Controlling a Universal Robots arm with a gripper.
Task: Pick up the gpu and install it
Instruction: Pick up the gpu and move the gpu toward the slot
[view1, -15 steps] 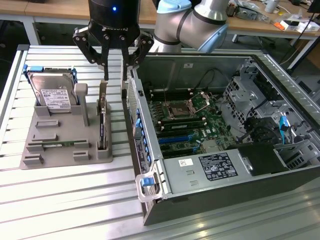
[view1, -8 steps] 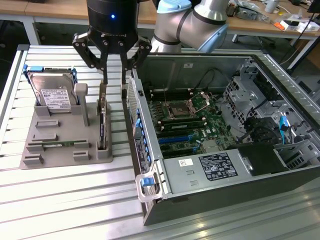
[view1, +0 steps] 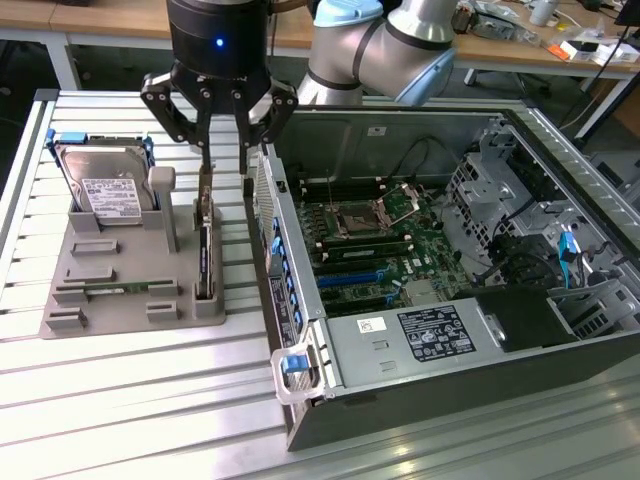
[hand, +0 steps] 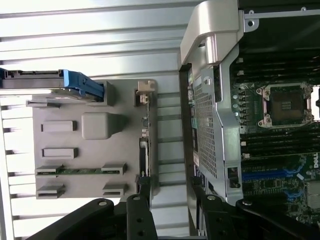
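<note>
Hanging partly open above the grey holder (view1: 120, 290) on the worktop (view1: 150, 400), the claw (view1: 226, 178) holds nothing. White labels on the hard drive (view1: 110, 195) and on the power supply (view1: 435, 335) inside the case (view1: 450, 400) carry print too small to read. The gpu (view1: 205, 255) stands on edge in a slot of the holder, just below the claw. It is in line with one finger rather than between the two. Whether that finger touches it cannot be told.

The gpu (view1: 205, 255), a thin dark card with a silver bracket at one end, stands on its long edge just beneath the gripper (view1: 224, 178).
</note>
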